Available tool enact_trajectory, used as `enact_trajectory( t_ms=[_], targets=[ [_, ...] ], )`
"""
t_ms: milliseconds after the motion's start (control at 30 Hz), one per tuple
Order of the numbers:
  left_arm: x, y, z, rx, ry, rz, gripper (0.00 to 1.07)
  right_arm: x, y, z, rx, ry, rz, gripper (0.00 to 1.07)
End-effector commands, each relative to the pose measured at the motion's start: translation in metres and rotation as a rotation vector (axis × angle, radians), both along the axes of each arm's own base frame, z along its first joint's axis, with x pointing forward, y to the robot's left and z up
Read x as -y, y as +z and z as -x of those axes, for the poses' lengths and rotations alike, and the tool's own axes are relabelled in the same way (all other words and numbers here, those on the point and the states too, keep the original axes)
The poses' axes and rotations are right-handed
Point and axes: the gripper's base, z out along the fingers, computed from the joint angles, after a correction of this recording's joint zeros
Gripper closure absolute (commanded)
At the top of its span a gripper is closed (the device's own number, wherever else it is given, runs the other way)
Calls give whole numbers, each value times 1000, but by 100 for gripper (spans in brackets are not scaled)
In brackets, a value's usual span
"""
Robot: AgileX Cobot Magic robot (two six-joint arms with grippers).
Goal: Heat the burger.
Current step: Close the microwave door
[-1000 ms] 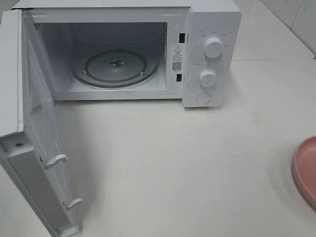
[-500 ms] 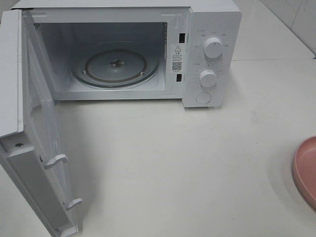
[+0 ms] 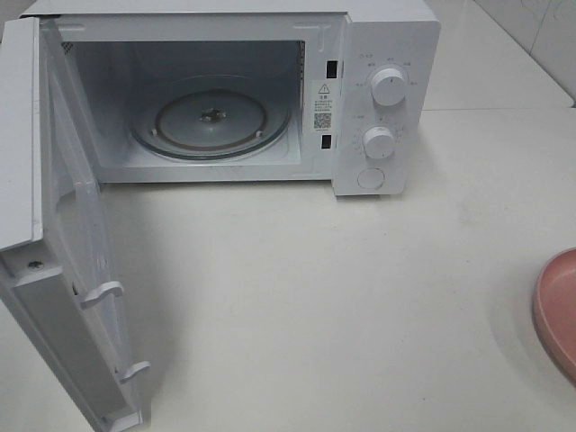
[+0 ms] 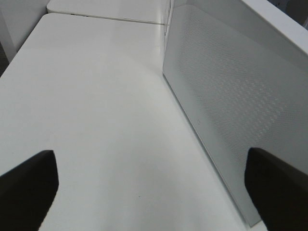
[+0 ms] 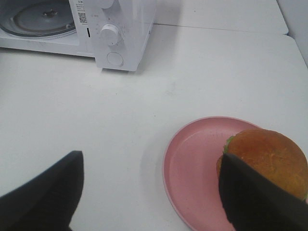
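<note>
Burger point(image 5: 269, 159) on plate point(image 5: 192, 183), 3 o'clock of microwave point(image 3: 378, 90). Soft, squashy: grip bun sides gently. Both pincers spread, empty.

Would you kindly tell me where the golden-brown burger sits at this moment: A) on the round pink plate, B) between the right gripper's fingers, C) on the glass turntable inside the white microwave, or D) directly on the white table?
A: the golden-brown burger rests on the round pink plate, while the glass turntable is bare.
</note>
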Motion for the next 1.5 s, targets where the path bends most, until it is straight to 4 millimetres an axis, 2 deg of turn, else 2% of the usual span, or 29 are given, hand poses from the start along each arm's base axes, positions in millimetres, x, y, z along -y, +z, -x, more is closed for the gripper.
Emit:
enact_trajectory(
  t_ms=[33, 267, 367, 400, 467, 500, 533, 567, 600, 633, 667, 733, 767, 800, 833, 867, 900, 933, 967, 1033, 1067, 1133, 1200, 1333, 1400, 1500],
  targets=[
    [2, 0, 0, 17, -12, 20, 9, 0, 0, 3, 35, -1, -2, 31],
    [2, 0, 0, 17, -7, 19, 11, 0, 0, 3, 35, -1, -2, 31],
    [1, 1, 0, 18, 1, 8, 21, 0, 0, 3, 35, -1, -2, 31],
    [1, 1, 0, 18, 1, 8, 21, 0, 0, 3, 35, -1, -2, 31],
    [1, 1, 0, 22, -1, 12, 37, 0, 0, 3, 35, -1, -2, 31],
    [1, 1, 0, 22, -1, 12, 37, 0, 0, 3, 35, -1, -2, 31],
    [1, 4, 0, 35, -4, 17, 48, 0, 0, 3, 35, -1, -2, 31],
    [1, 6, -1, 36, -5, 19, 53, 0, 0, 3, 35, -1, -2, 31],
    [1, 6, -1, 36, -5, 19, 53, 0, 0, 3, 35, -1, -2, 31],
    [1, 11, -5, 23, -1, 15, 64, 0, 0, 3, 35, -1, -2, 31],
    [1, 11, -5, 23, -1, 15, 64, 0, 0, 3, 35, -1, -2, 31],
    [0, 13, -15, -19, 2, 16, 79, 0, 0, 3, 35, -1, -2, 31],
    [0, 13, -15, -19, 2, 16, 79, 0, 0, 3, 35, -1, -2, 31],
    [-1, 14, -26, -49, 7, 11, 94, 0, 0, 3, 35, -1, -2, 31],
    [-1, 15, -31, -62, 8, 12, 99, 0, 0, 3, 35, -1, -2, 31],
    [-1, 15, -31, -62, 8, 12, 99, 0, 0, 3, 35, -1, -2, 31],
    [-2, 17, -42, -71, 11, 16, 107, 0, 0, 3, 35, -1, -2, 31],
    [-2, 17, -42, -71, 11, 16, 107, 0, 0, 3, 35, -1, -2, 31],
    [-2, 19, -54, -69, 13, 23, 107, 0, 0, 3, 35, -1, -2, 31],
    [-2, 20, -58, -62, 14, 26, 107, 0, 0, 3, 35, -1, -2, 31],
    [-3, 21, -68, -64, 17, 23, 107, 0, 0, 3, 35, -1, -2, 31],
    [-3, 20, -72, -69, 18, 18, 107, 0, 0, 3, 35, -1, -2, 31],
    [-4, 14, -88, -89, 18, 2, 107, 0, 0, 3, 35, -1, -2, 31],
    [-5, 5, -103, -72, 5, -29, 107, 0, 0, 3, 35, -1, -2, 31],
    [-5, -7, -119, 10, 0, -34, 107, 0, 0, 3, 35, -1, -2, 31],
    [-6, -11, -123, 39, 4, -36, 107, 0, 0, 3, 35, -1, -2, 31]
  ],
)
